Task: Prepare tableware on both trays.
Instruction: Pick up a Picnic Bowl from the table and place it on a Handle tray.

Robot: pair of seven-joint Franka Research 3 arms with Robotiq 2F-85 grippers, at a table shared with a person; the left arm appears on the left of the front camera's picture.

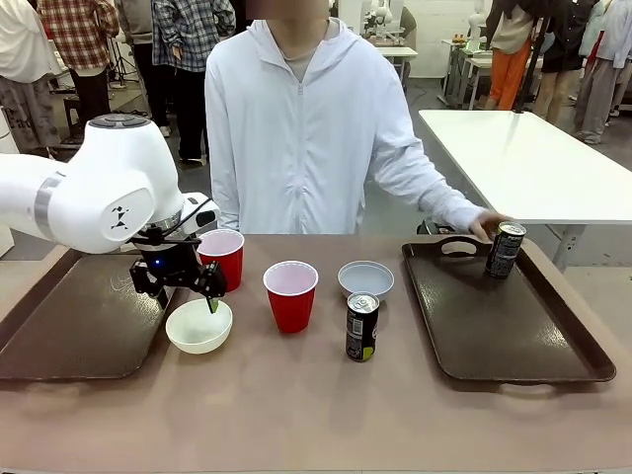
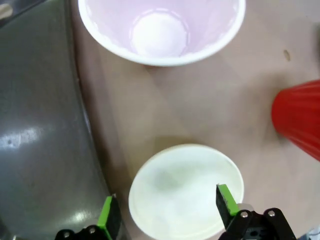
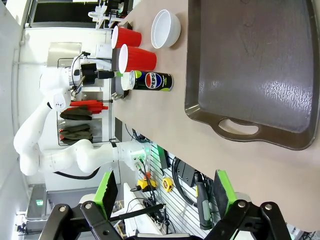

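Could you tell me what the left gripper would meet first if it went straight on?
Most likely the white bowl: the open left gripper points down over it, one pad above its inside near the rim, the other just outside the rim. The gap above it is unclear.

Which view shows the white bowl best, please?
The left wrist view: the bowl, seen close from above, lies under the open left gripper. The front view shows its side, the gripper over its rim.
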